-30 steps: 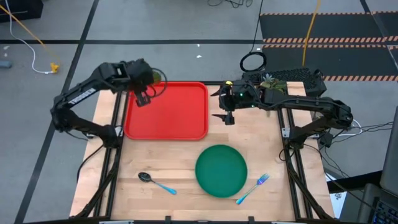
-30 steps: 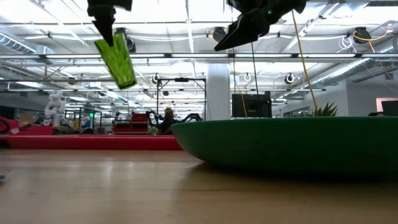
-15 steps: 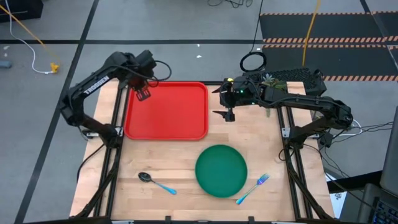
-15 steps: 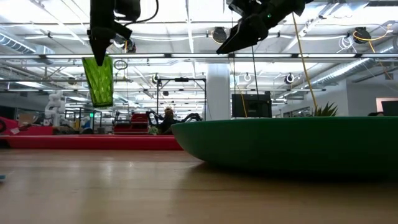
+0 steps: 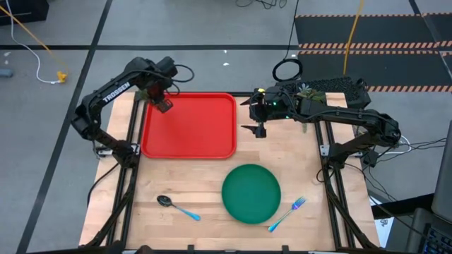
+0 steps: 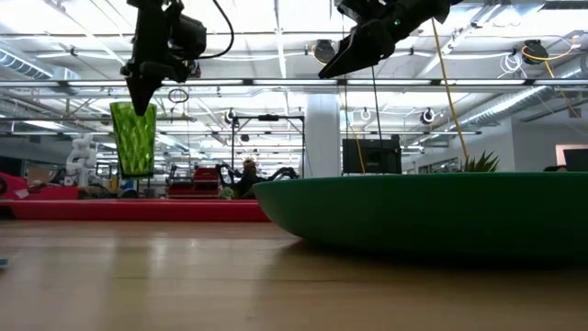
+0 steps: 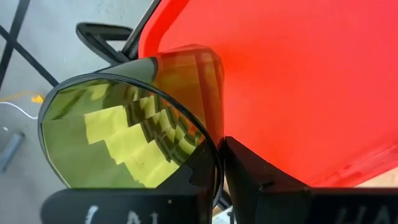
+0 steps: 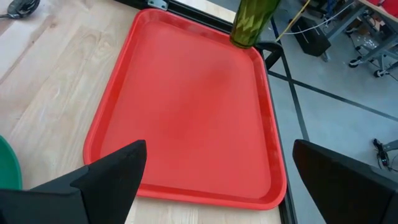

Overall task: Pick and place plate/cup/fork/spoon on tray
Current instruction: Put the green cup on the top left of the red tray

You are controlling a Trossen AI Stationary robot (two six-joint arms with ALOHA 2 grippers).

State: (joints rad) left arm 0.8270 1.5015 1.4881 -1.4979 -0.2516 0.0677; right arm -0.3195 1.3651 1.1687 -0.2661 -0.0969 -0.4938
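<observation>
White "TROSSEN" lettering runs along the left arm. Its left hand [image 5: 163, 104] pinches the rim of the translucent olive-green plastic cup [image 6: 134, 138], upright above the far left corner of the large red rectangular tray [image 5: 191, 130]. Only the low view shows the cup clear of the tray. The right hand [image 5: 258, 130] hangs open over bare wooden desk [image 5: 205, 183] beside the tray's right edge.

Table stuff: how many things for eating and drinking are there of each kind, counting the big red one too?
tray: 1
plate: 1
cup: 1
fork: 1
spoon: 1
Total: 5
</observation>
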